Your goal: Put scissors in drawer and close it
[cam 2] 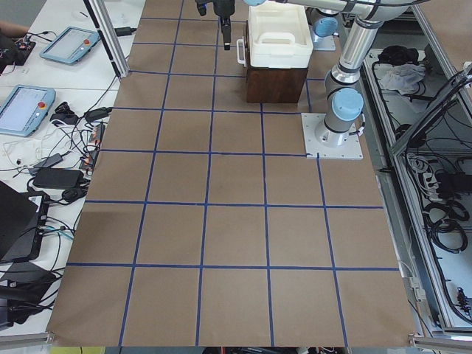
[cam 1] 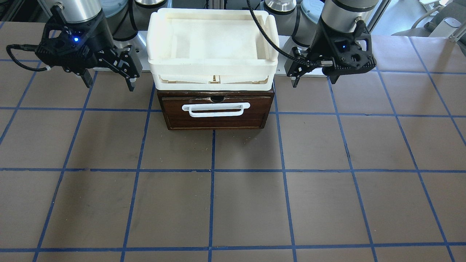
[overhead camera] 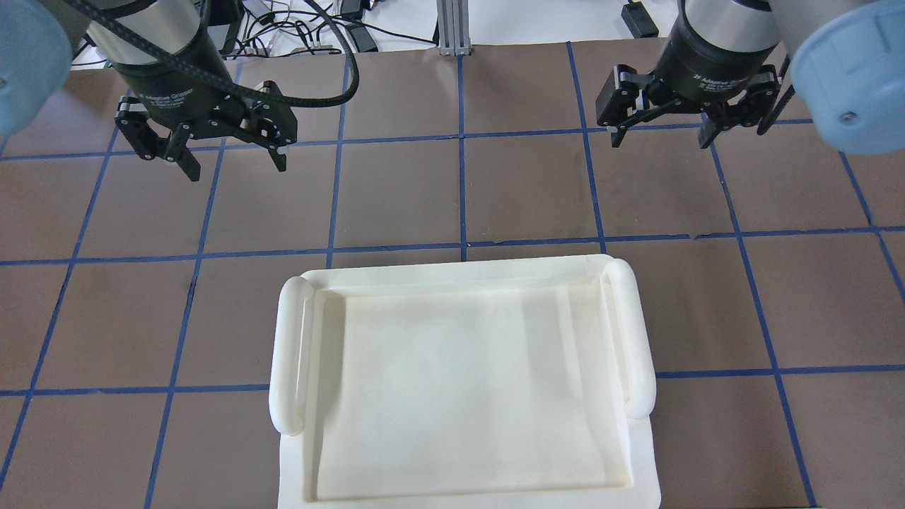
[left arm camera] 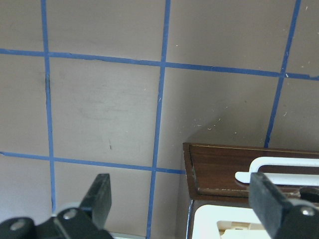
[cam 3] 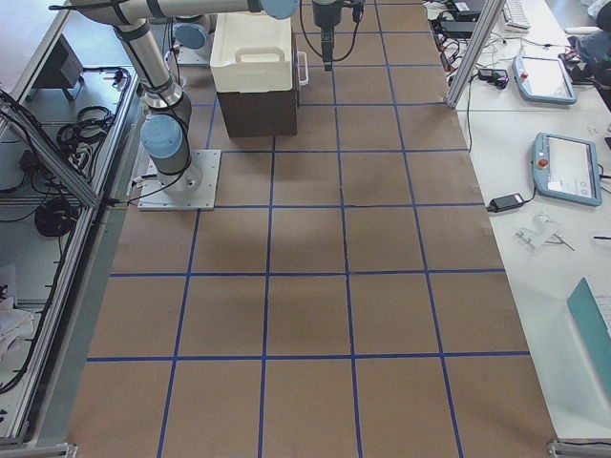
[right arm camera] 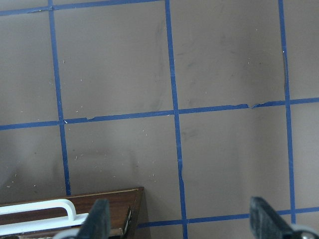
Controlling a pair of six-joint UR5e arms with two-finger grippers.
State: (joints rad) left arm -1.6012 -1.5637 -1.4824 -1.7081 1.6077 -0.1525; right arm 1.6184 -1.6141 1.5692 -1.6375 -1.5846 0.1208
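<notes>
Two hands, both released and holding nothing. My left hand hangs over the desk with its jaws spread wide. In its wrist view the dark fingers frame bare brown surface and blue tape lines. A corner of the drawer shows just beyond the other finger. My right hand is spread the same way on the opposite side, with its fingers above the taped grid. The far end of the drawer's white bar handle shows low in that wrist view.

Both hands are off the desk and touch nothing. They flank the dark wooden cabinet, one at each side and each a little apart from it.

The drawer sits pushed in, its dark brown front flush with the cabinet face, and the handle runs across it. Where the scissors lie I cannot tell.

A cream-white plastic tray rests on top of the cabinet and overhangs its sides.

Past the desk's far edge, a side bench carries teach pendants and loose cables.
</notes>
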